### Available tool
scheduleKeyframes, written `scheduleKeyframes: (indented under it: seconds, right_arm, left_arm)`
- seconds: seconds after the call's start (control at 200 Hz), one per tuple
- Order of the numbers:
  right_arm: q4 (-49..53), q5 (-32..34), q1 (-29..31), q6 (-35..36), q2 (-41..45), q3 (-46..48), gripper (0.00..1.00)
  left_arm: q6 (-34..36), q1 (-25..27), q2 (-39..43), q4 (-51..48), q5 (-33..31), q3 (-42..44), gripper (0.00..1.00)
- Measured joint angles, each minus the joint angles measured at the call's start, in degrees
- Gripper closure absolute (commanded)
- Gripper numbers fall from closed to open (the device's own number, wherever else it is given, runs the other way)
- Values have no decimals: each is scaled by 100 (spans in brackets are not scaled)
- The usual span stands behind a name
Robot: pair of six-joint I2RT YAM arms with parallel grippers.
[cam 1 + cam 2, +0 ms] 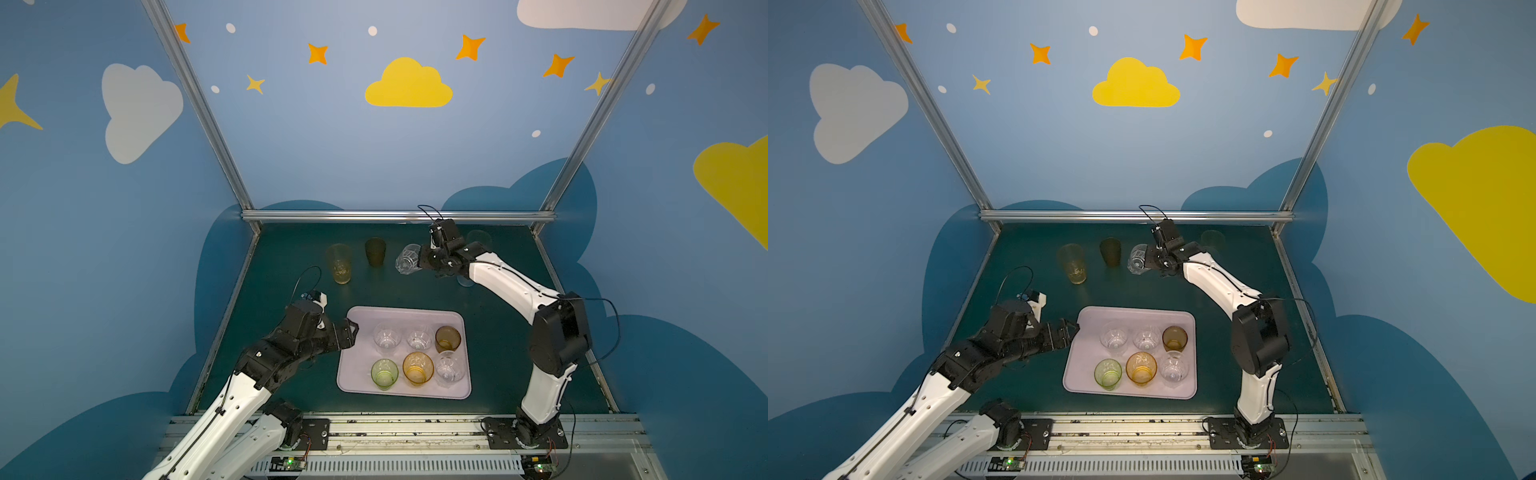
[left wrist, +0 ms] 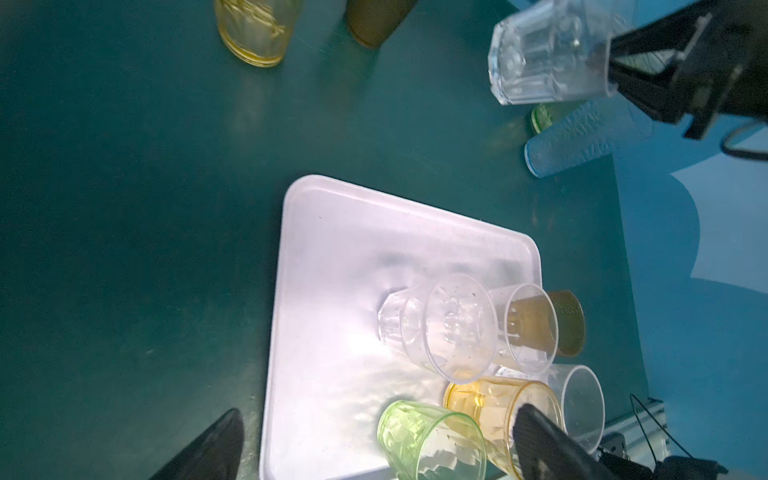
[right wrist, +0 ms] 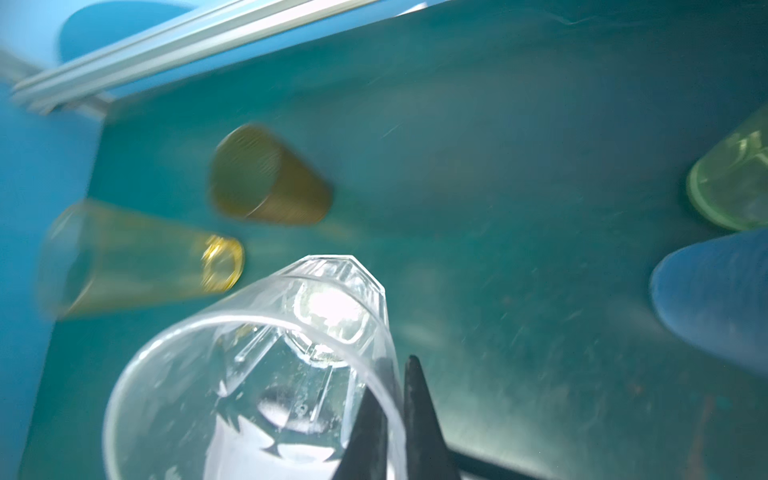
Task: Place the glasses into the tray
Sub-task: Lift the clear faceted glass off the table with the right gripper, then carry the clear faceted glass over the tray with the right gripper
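While tallying, note six glasses [image 1: 417, 368] in the tray [image 1: 357, 357]; count five outstanding: yellow tumbler [image 1: 339, 264], brown tumbler [image 1: 375, 251], green tumbler [image 3: 731, 187], pale blue tumbler [image 2: 569, 141] on the table [image 1: 291, 311], plus clear tumbler [image 1: 408, 258] aloft, rim pinched by right gripper [image 1: 421, 256]. Note left gripper [image 1: 350, 334] gaping, empty.

The tray [image 1: 357, 374] lies on the desk [image 1: 291, 257] at lower centre of both top views. Six tumblers stand in its right part: a back row [image 1: 419, 337] of three and a front row [image 1: 417, 369] of three. Above the tray, from left to right, come a tall tumbler [image 1: 338, 264], a short tumbler [image 1: 375, 251] and a tilted tumbler [image 1: 407, 259]. The tilted tumbler is off the desk, its rim between the right gripper's [image 1: 420, 257] fingers [image 3: 419, 415]. A far tumbler [image 1: 478, 237] and a near tumbler [image 1: 464, 283] stand further right, partly behind that arm.
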State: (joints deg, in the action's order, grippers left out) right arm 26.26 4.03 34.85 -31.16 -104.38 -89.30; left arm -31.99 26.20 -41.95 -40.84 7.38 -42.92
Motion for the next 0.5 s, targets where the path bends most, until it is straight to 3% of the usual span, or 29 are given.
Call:
scheduleKeyframes:
  seconds: [0.22,0.501]
  right_arm:
    - [229,-22,671,170,614,404,100]
    - [525,-50,1338,367,1123,798,100]
  left_arm:
    - [0,-780,92,-284,197,0,0]
    - [-13,-1156,192,-468,264,13,0]
